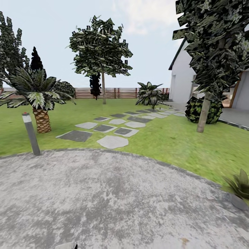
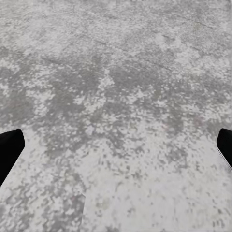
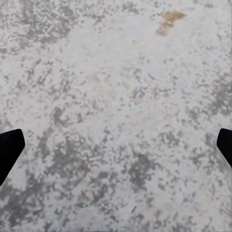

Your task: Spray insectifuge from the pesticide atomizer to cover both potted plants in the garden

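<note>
A small grey pot [image 1: 238, 201] sits at the right edge of the head view, just where the round grey patio [image 1: 114, 200] meets the lawn [image 1: 180, 138]. In the pot grows one potted plant [image 1: 239, 184] with pointed green leaves, and the edge of the picture cuts part of it off. The patio is the big speckled floor in front. Past it, flat stone slabs [image 1: 112, 141] lead across the grass. A grey lamp post [image 1: 31, 133] with a red dot on top stands at the patio's left edge, near a palm [image 1: 38, 100] with a scaly trunk. Far back runs a brown wooden fence [image 1: 114, 92], partly hidden by a tree [image 1: 102, 52]. A white house [image 1: 186, 76] is on the right, half hidden by another tree [image 1: 211, 52]. The left gripper [image 2: 116, 147] looks down at the grey patio, and its two dark fingertips [image 2: 9, 150] sit far apart at the sides, so the claw is spread wide with nothing in it. The right gripper [image 3: 116, 147] is the same, wide apart over the patio, with a small orange stain [image 3: 168, 20] on the ground.
</note>
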Robot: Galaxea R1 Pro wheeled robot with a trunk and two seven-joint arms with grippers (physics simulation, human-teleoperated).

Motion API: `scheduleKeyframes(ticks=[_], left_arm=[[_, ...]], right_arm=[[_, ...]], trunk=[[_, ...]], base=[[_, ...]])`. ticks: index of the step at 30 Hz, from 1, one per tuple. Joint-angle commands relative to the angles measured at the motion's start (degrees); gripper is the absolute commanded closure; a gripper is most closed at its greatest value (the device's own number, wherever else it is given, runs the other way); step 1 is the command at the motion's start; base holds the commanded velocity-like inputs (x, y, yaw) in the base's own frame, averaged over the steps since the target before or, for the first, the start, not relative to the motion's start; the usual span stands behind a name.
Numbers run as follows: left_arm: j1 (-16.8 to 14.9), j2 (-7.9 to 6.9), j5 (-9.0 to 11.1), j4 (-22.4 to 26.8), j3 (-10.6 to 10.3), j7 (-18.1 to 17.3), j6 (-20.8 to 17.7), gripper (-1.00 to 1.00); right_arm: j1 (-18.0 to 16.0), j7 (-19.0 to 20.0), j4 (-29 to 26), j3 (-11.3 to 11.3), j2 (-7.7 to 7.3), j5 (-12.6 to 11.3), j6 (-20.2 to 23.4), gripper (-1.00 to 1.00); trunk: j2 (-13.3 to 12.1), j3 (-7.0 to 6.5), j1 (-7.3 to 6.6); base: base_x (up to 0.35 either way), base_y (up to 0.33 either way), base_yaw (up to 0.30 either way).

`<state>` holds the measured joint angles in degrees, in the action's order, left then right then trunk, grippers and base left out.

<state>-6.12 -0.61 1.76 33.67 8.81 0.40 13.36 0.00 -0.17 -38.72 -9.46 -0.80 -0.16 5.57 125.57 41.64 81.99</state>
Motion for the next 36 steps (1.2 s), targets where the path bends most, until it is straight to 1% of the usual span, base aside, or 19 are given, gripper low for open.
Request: scheduleKeyframes(ticks=[1, 36], left_arm=[[0.0, 0.00, 0.2, 0.0, 0.0, 0.0, 0.2, -1.00], [0.0, 0.00, 0.2, -0.1, 0.0, 0.0, 0.2, -1.00]], right_arm=[[0.0, 0.0, -0.1, 0.0, 0.01, 0.0, 0.3, -1.00], [0.0, 0.0, -0.1, 0.0, 0.01, 0.0, 0.4, -1.00]], trunk=[[0.0, 0.06, 0.02], [0.0, 0.06, 0.02]], base=[[0.307, 0.000, 0.000], [0.307, 0.000, 0.000]])
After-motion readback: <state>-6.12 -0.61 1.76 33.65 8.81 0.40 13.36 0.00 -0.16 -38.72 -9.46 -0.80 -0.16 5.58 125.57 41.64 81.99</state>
